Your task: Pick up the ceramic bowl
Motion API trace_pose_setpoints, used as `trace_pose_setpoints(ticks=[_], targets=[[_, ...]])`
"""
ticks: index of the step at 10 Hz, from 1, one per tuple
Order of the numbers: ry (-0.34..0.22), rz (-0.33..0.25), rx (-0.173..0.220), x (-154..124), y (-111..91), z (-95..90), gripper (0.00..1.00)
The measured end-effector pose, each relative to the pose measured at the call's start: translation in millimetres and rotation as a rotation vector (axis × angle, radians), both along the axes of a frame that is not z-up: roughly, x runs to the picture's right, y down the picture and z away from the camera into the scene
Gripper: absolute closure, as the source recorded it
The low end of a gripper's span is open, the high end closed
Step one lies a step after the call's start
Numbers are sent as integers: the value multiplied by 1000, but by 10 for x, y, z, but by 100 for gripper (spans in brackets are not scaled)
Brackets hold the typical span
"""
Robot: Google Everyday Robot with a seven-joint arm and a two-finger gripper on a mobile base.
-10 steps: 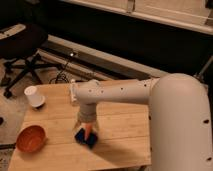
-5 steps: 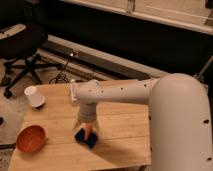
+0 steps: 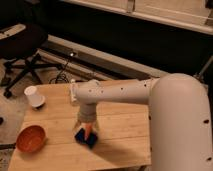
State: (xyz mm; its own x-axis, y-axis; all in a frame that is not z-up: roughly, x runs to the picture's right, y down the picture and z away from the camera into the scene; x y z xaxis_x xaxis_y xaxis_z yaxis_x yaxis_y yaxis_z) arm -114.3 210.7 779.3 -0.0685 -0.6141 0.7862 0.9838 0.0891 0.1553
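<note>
The ceramic bowl (image 3: 31, 138), round, shallow and glossy orange-brown, sits on the wooden table (image 3: 120, 135) near its front left corner. My white arm reaches in from the right across the table. My gripper (image 3: 87, 131) hangs down over the middle of the table, to the right of the bowl and apart from it. Right under the gripper lies a dark blue flat object (image 3: 86, 139) with something orange at the fingertips.
A small white cup (image 3: 34, 96) stands at the table's back left. A black office chair (image 3: 22, 47) is on the floor behind the table at the left, with cables by the wall. A dark wall with a light ledge runs behind.
</note>
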Motion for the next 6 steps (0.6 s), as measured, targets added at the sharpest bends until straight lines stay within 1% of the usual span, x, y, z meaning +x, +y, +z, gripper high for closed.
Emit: trace_pose_setpoints(ticks=[6], targets=[[-3, -1, 3, -12, -8, -19, 20]])
